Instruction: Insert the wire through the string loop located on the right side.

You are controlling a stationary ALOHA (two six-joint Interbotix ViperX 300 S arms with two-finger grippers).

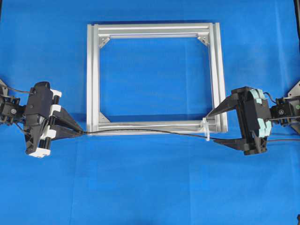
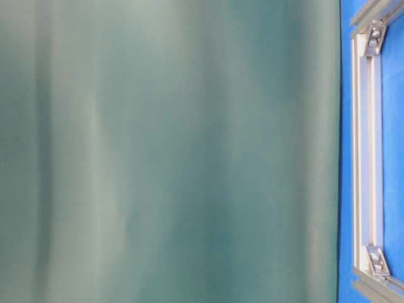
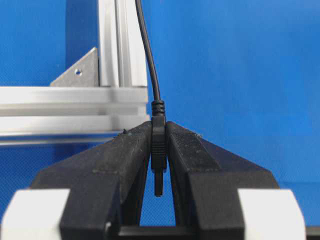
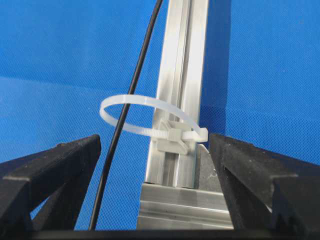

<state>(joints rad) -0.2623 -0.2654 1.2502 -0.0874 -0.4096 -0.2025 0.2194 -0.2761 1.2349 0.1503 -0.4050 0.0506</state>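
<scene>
- In the overhead view we see the silver frame (image 1: 154,79) lying flat on the blue desk (image 1: 150,187), with our left hand (image 1: 80,131) at its lower left corner and our right hand (image 1: 213,126) at its lower right corner.
- Our left hand is narrow, clamped on the plug end of the wire (image 3: 158,150); in the left wrist view the plug sits upright between the two black fingers (image 3: 125,160), its tip pointing back toward the camera.
- From that hand the wire (image 1: 154,132) runs along the frame's lower bar toward the right and goes on under our right hand.
- The string loop (image 4: 150,120) is a whitish band fastened to the frame's lower right corner; in the right wrist view the wire (image 4: 120,125) passes through it.
- Our right hand stands wide and holds nothing, its fingers (image 4: 55,165) either side of the loop and clear of it.
- The table-level view is mostly filled by a blurred grey-green surface (image 2: 170,151), with a strip of frame at its right edge.
</scene>
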